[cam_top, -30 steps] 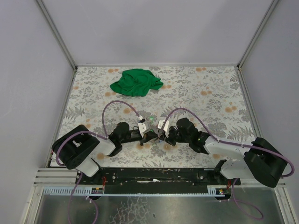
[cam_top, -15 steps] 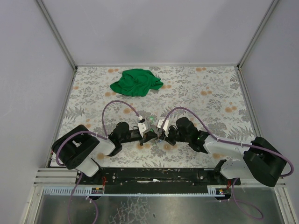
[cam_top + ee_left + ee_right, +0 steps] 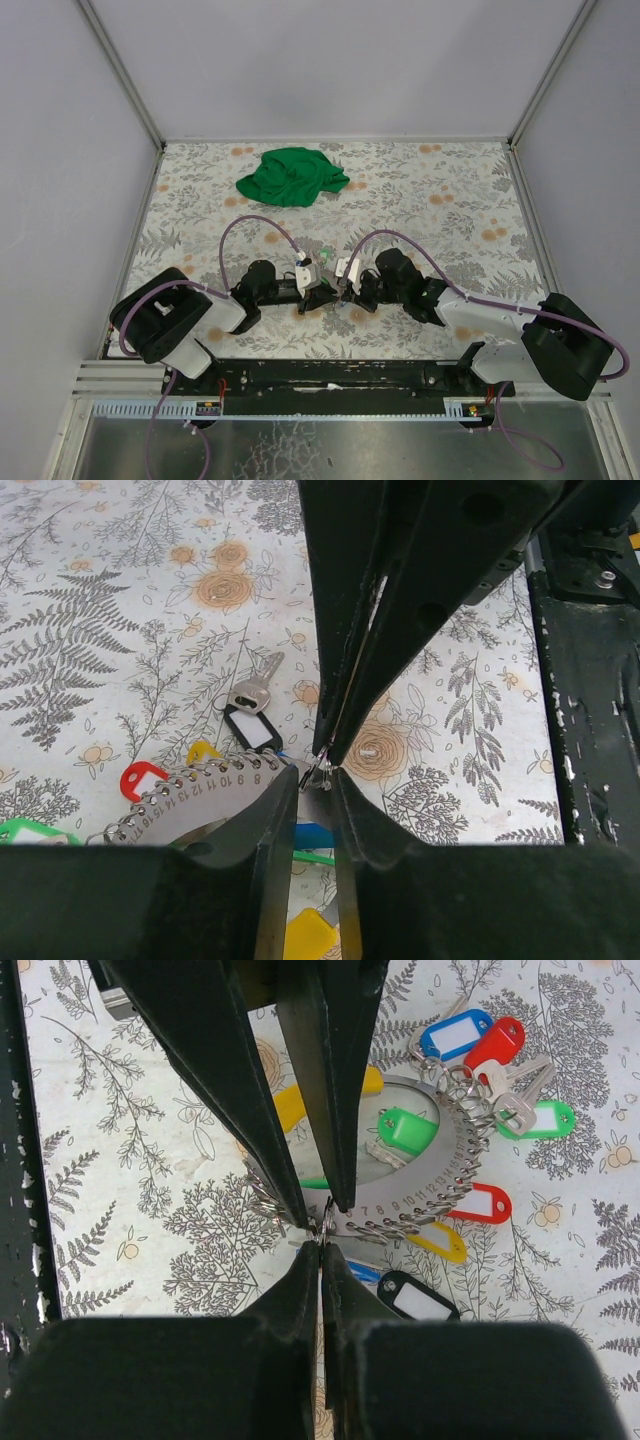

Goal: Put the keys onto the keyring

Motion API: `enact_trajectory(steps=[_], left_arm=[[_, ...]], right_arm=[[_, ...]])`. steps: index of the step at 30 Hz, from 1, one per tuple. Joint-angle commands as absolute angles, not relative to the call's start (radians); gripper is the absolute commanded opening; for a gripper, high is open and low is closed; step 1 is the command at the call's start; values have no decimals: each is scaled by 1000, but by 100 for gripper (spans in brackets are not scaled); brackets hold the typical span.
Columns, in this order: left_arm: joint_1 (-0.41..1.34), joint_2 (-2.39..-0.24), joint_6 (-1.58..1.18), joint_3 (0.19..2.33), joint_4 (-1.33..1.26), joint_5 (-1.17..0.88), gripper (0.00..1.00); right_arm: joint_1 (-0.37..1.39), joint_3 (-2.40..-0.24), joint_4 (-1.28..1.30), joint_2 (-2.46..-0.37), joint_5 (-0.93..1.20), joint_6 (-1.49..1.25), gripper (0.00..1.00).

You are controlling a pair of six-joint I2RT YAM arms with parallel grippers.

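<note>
The keyring point(image 3: 425, 1175) is a grey numbered disc edged with small wire loops; it is held above the table between both grippers and also shows in the left wrist view as the keyring point(image 3: 190, 800). Keys with coloured tags hang around it: blue point(image 3: 455, 1035), red point(image 3: 495, 1045), green point(image 3: 535, 1120), yellow point(image 3: 440, 1243), black point(image 3: 250, 725). My right gripper point(image 3: 322, 1247) is shut on one wire loop at the disc's rim. My left gripper point(image 3: 315, 775) faces it tip to tip, its jaws slightly apart on either side of that loop.
A crumpled green cloth point(image 3: 291, 176) lies at the back of the flower-patterned table point(image 3: 450, 200). Both arms point(image 3: 335, 290) meet near the front middle, close to the black base rail point(image 3: 330, 375). Grey walls enclose the table.
The right gripper has closed on the wire loop. The left gripper's jaws, shut before, have parted a little. Both arms stay almost in place.
</note>
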State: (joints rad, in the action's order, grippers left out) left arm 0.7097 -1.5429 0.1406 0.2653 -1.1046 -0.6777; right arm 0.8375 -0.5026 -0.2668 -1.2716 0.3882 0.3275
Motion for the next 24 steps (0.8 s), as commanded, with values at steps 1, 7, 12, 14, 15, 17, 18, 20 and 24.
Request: enact_trajectory(steps=[1, 7, 12, 14, 15, 17, 18, 20, 24], left_arm=[[701, -1533, 172, 290, -1117, -746, 19], [698, -1536, 185, 304, -1083, -758, 13], [698, -1540, 195, 317, -1045, -768, 8], [698, -1540, 195, 317, -1044, -766, 9], [698, -1539, 197, 316, -1041, -763, 10], [698, -1536, 200, 318, -1029, -756, 11], [698, -1536, 203, 319, -1020, -754, 11], [698, -1538, 205, 325, -1008, -751, 12], [698, -1541, 205, 330, -1001, -748, 13]], right_arm=[[826, -552, -287, -1258, 434, 368, 0], [826, -556, -271, -1256, 451, 384, 0], [825, -558, -266, -1255, 453, 388, 0], [823, -558, -263, -1252, 452, 389, 0], [823, -557, -262, -1250, 451, 390, 0], [824, -557, -259, -1245, 449, 390, 0], [823, -556, -258, -1243, 448, 391, 0], [822, -556, -254, -1238, 449, 391, 0], [822, -554, -254, -1232, 452, 392, 0]])
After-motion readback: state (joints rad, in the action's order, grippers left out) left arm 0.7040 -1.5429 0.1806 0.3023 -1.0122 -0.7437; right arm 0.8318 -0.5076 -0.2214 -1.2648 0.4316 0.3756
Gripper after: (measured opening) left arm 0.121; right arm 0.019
